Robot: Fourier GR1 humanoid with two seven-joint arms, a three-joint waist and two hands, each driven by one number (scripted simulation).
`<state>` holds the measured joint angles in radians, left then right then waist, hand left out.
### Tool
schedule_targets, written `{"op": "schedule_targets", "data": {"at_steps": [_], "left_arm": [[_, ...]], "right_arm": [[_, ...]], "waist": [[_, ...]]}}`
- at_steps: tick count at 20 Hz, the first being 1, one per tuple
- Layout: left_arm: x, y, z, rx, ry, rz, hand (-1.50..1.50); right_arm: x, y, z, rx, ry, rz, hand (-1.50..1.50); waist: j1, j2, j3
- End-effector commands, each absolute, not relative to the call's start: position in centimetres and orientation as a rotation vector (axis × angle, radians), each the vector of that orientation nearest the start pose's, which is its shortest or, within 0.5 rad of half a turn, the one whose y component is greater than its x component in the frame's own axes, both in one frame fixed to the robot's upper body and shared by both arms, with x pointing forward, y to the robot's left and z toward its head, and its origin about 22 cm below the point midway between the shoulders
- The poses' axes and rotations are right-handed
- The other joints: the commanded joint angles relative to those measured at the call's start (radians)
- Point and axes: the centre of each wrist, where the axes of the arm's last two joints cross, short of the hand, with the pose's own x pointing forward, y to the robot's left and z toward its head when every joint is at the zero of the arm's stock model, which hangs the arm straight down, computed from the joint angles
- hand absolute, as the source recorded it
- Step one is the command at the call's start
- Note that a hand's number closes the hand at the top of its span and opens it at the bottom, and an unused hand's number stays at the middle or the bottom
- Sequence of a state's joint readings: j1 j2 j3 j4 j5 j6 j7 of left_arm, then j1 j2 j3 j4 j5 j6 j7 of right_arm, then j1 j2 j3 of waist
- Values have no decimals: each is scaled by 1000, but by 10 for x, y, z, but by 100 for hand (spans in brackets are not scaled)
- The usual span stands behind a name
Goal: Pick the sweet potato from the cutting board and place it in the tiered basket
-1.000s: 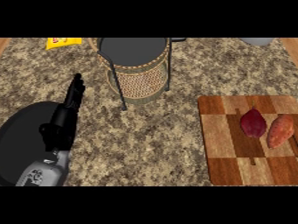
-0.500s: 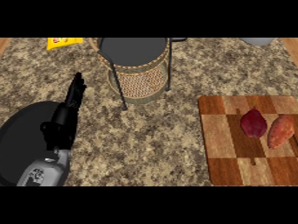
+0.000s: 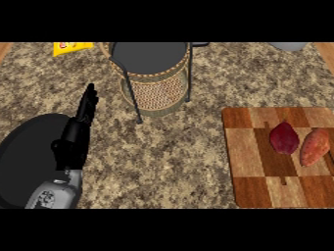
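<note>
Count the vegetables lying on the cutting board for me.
2. A dark red one lies near the middle of the cutting board, and the orange sweet potato lies just to its right, close beside it. Nothing hides any part of the board.

We find the tiered basket (image 3: pixel 152 78) at the counter's (image 3: pixel 177 147) rear centre. The cutting board (image 3: pixel 289 157) lies right, bearing two vegetables side by side.
</note>
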<state>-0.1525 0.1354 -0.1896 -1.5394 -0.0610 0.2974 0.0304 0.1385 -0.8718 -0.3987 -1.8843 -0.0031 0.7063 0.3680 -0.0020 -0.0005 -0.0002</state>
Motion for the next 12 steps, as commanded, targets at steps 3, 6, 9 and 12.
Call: {"op": "schedule_targets", "data": {"at_steps": [3, 6, 9, 12], "left_arm": [[276, 199, 41, 188, -1665, -87, 0], [263, 201, 31, 177, -1667, -115, 0], [264, 192, 30, 174, -1650, -109, 0], [263, 212, 32, 187, -1655, -112, 0]], "right_arm": [[180, -413, 225, -668, -1006, 1006, -150], [197, -408, 191, -698, -987, 1031, -150], [209, -410, 194, -690, -1023, 1057, -150], [205, -398, 190, -715, -1054, 1132, -150]], "waist": [[-7, -2, 0], [2, 0, 0], [4, 0, 0], [3, 0, 0]]}}
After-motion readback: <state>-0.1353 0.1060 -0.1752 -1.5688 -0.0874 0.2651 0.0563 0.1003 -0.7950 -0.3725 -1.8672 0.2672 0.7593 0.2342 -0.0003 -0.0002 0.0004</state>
